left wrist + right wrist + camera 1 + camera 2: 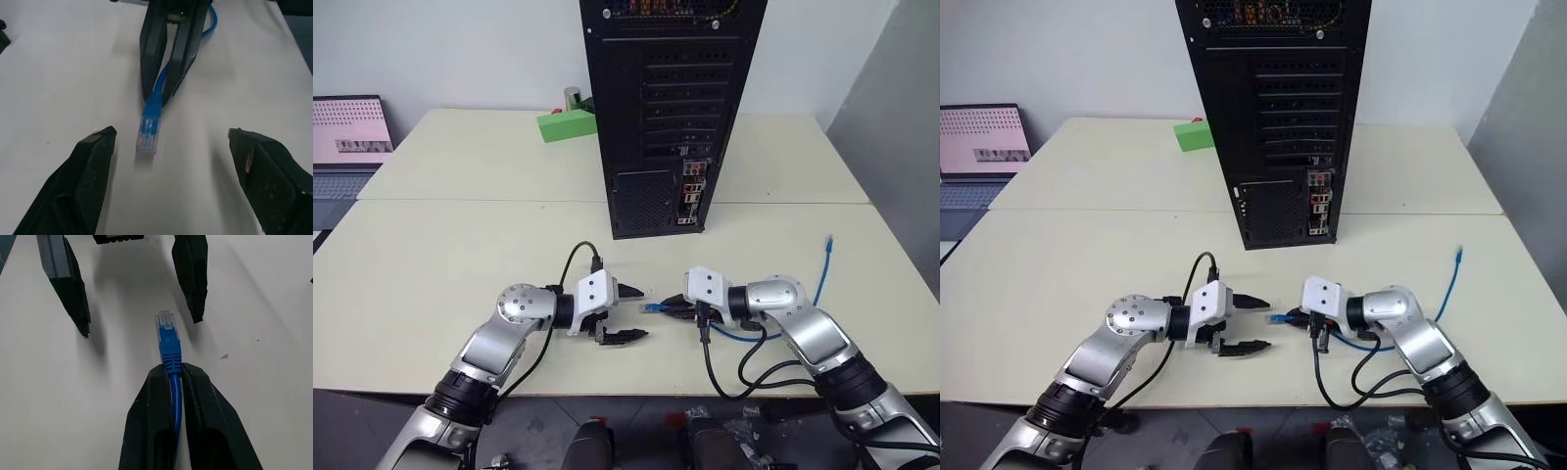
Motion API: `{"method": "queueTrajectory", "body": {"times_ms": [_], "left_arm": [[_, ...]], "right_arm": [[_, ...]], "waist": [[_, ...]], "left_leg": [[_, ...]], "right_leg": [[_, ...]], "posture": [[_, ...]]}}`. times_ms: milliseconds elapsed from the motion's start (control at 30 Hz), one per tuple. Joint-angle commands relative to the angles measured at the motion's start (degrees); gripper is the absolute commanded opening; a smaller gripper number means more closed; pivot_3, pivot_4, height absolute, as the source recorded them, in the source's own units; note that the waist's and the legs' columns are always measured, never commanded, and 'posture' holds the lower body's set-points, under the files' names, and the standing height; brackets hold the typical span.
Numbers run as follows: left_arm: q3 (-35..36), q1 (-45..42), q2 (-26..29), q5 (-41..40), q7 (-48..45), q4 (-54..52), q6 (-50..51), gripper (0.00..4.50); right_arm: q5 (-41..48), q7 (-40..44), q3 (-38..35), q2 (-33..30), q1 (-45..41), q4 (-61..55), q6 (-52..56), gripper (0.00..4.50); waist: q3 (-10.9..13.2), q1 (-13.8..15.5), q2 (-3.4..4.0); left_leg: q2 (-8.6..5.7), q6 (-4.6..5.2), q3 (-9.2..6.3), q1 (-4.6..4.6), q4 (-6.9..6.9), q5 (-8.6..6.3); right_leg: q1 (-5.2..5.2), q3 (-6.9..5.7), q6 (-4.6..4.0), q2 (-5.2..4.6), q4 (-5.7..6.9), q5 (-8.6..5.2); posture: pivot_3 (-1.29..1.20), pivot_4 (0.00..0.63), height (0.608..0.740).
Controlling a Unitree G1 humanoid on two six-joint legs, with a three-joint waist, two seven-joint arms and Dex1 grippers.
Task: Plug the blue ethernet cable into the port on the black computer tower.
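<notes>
Pinching the thin bright-blue ethernet cable (169,343) just behind its clear plug, the right claw (674,307) faces the left claw (628,313), fingers spread, at lower centre of the cream bench (431,264); the tall black metal computer tower (666,108) stands upper centre.

Office or lab: pale desks (460,245), laptop (347,137), computer tower (666,108), plain walls.

1. A pale cream worktop (460,255), made of two slabs meeting at a seam.
2. The black computer tower (661,127) stands upright at the seam.
3. A green block (566,125) lies on the far slab, beside the tower.
4. The blue ethernet cable (822,279) trails over the near slab's right side.
</notes>
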Motion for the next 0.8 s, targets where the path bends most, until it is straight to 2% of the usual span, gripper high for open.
{"method": "queueTrajectory", "body": {"times_ms": [33, 300, 333, 400, 433, 733, 767, 800], "left_arm": [[0.0, -0.8, -0.9, 0.5, -0.2, 0.5, -1.9, 2.94], [0.0, -1.2, -1.4, 1.7, -0.5, 2.4, -3.6, 1.06], [0.0, -1.5, -1.6, 2.0, -0.3, 3.0, -3.9, 0.96], [0.0, -1.8, -2.0, 2.3, 0.0, 3.6, -4.3, 0.43], [0.0, -2.0, -2.2, 2.4, 0.1, 3.7, -4.4, 0.30], [0.1, -1.8, -2.4, 2.7, -0.3, 3.8, -5.7, 0.25], [0.2, -1.7, -2.3, 2.7, -0.4, 3.8, -5.9, 0.25], [0.3, -1.7, -2.2, 2.6, -0.7, 3.9, -6.1, 0.25]], "right_arm": [[0.7, 0.1, -1.1, -0.2, -1.4, -3.0, 0.4, 0.03], [1.0, 0.3, -1.4, -0.1, -1.6, -3.8, 0.6, 0.02], [1.1, 0.3, -1.3, 0.0, -1.7, -3.9, 0.6, 0.02], [1.2, 0.3, -1.2, 0.2, -1.8, -4.2, 0.7, 0.02], [1.2, 0.3, -1.2, 0.3, -1.9, -4.2, 0.7, 0.02], [1.0, 1.0, -1.3, -0.4, -2.2, -3.7, 0.3, 0.02], [1.2, 1.9, -1.3, -1.1, -2.3, -3.5, -0.2, 0.72], [1.3, 2.8, -1.4, -1.8, -2.4, -3.4, -0.8, 0.84]], "waist": [[0.0, 0.0, 0.00], [0.0, 0.0, 0.00], [0.0, 0.0, 0.00], [0.0, 0.0, 0.00], [0.0, 0.0, 0.00], [0.0, 0.0, 0.00], [0.0, 0.0, 0.00], [0.0, 0.0, 0.00]], "left_leg": [[0.00, 0.00, 0.00, 0.00, 0.00, 0.00], [0.00, 0.00, -0.01, 0.00, 0.00, 0.00], [0.00, 0.00, -0.01, 0.00, 0.00, 0.00], [0.00, 0.00, -0.01, 0.00, 0.00, 0.00], [0.00, 0.00, -0.01, 0.00, 0.00, 0.00], [0.00, 0.00, -0.01, 0.00, 0.00, 0.00], [0.00, 0.00, -0.01, 0.00, 0.00, 0.00], [0.00, 0.00, -0.01, 0.00, 0.00, 0.00]], "right_leg": [[0.00, 0.00, 0.00, 0.00, 0.00, 0.00], [0.00, -0.01, 0.00, 0.00, 0.00, 0.00], [0.00, -0.01, 0.00, 0.00, 0.00, 0.00], [0.00, -0.01, 0.00, 0.00, 0.00, 0.00], [0.00, -0.01, 0.00, 0.00, 0.00, 0.00], [0.00, -0.01, 0.00, 0.00, 0.00, 0.00], [0.00, -0.01, 0.00, 0.00, 0.00, 0.00], [0.00, -0.01, 0.00, 0.00, 0.00, 0.00]], "posture": [[0.00, 0.150, 0.740], [0.00, 0.150, 0.740], [0.00, 0.150, 0.740], [0.00, 0.150, 0.740], [0.00, 0.150, 0.740], [0.00, 0.150, 0.740], [0.00, 0.150, 0.740], [0.00, 0.150, 0.740]]}}
